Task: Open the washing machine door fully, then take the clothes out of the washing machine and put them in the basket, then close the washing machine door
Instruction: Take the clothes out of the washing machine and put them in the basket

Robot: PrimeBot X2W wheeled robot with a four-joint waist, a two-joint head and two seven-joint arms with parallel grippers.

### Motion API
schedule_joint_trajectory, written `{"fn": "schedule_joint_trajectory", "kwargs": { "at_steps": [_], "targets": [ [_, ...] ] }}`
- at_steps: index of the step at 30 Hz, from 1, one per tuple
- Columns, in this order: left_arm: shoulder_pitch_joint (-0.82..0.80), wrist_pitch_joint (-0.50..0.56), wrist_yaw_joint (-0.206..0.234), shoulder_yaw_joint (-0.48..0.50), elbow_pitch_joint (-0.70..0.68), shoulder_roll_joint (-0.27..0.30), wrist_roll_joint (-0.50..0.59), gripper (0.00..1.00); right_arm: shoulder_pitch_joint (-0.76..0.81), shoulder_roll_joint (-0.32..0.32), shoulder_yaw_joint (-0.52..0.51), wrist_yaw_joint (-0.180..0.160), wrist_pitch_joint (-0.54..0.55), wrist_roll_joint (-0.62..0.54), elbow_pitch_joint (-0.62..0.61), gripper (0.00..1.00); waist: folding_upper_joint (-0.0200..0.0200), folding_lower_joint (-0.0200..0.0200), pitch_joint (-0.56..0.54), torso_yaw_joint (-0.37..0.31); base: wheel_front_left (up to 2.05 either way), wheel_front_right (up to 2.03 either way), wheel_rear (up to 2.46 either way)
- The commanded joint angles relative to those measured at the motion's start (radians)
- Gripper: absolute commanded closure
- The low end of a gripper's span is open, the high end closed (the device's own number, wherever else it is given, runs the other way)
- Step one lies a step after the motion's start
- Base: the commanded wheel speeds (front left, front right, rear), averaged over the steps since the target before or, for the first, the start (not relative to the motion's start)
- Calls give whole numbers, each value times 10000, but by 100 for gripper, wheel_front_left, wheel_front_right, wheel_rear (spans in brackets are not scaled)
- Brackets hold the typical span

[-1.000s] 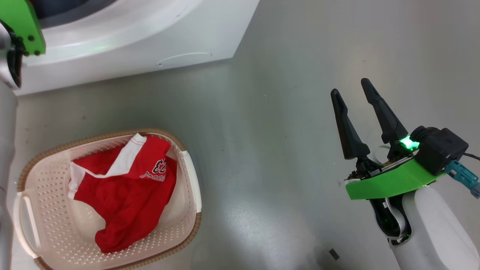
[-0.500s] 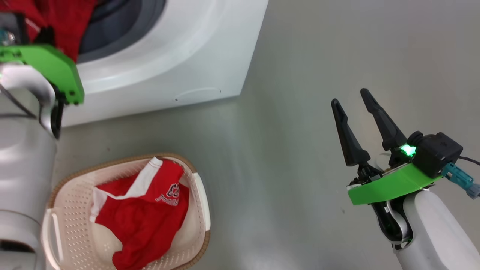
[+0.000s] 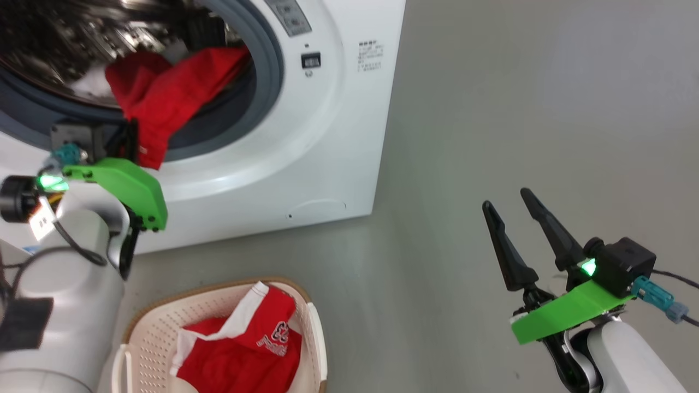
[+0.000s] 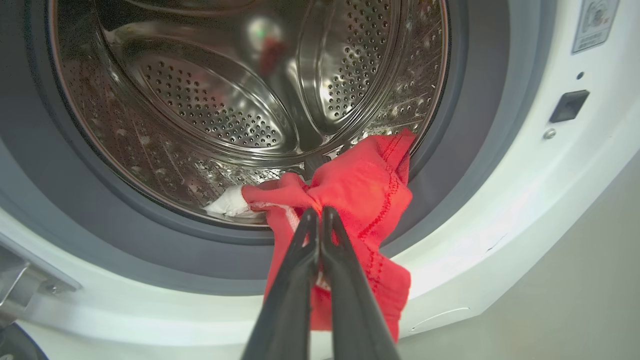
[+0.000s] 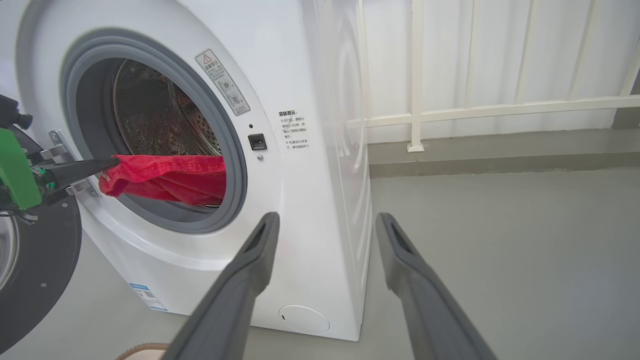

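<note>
The white washing machine (image 3: 338, 136) stands with its door (image 5: 45, 280) swung open to the left. A red garment (image 4: 365, 190) hangs out of the steel drum (image 4: 225, 110) over the grey gasket. My left gripper (image 4: 317, 212) is shut on that garment at the opening's lower edge; the right wrist view shows the left gripper (image 5: 117, 160) pinching the same red garment (image 5: 170, 177). Below on the floor, the cream basket (image 3: 153, 333) holds another red garment (image 3: 246, 355) with white trim and numbers. My right gripper (image 3: 505, 197) hovers open and empty over the floor to the right of the machine.
Grey floor (image 3: 491, 109) stretches to the right of the machine. A white railing (image 5: 415, 75) and a wall stand behind it. A small round hatch (image 5: 304, 319) sits low on the machine's front. The basket lies close to the machine's front, beside my left arm.
The head camera has tilted up, bringing the machine's opening and the held red garment into view. The right gripper stays open.
</note>
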Motion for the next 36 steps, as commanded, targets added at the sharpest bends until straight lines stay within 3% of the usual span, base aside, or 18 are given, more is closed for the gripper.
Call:
{"fn": "schedule_joint_trajectory", "kwargs": {
  "at_steps": [1,11,16,27,36],
  "targets": [
    [254,-124,-89,189,-511,418,-51,100,167,-135,244,-7,-61,69,-164,0,0,0,-955,336,0,0,0],
    [2340,-131,207,291,-3153,484,-134,100,671,-268,241,-7,-61,273,-39,0,0,0,-1770,713,0,0,0],
    [3612,398,462,170,-4808,595,-216,100,825,-311,297,-7,-61,328,-17,0,0,0,-1991,861,0,0,0],
    [6629,1693,1755,495,-9629,1218,-523,100,939,-455,275,-7,-61,407,-102,0,0,0,-2027,816,0,0,0],
    [7531,2995,2540,819,-13367,2241,-182,100,1093,-358,196,-7,-61,351,-147,0,0,0,-2206,955,0,0,0]
  ]
}}
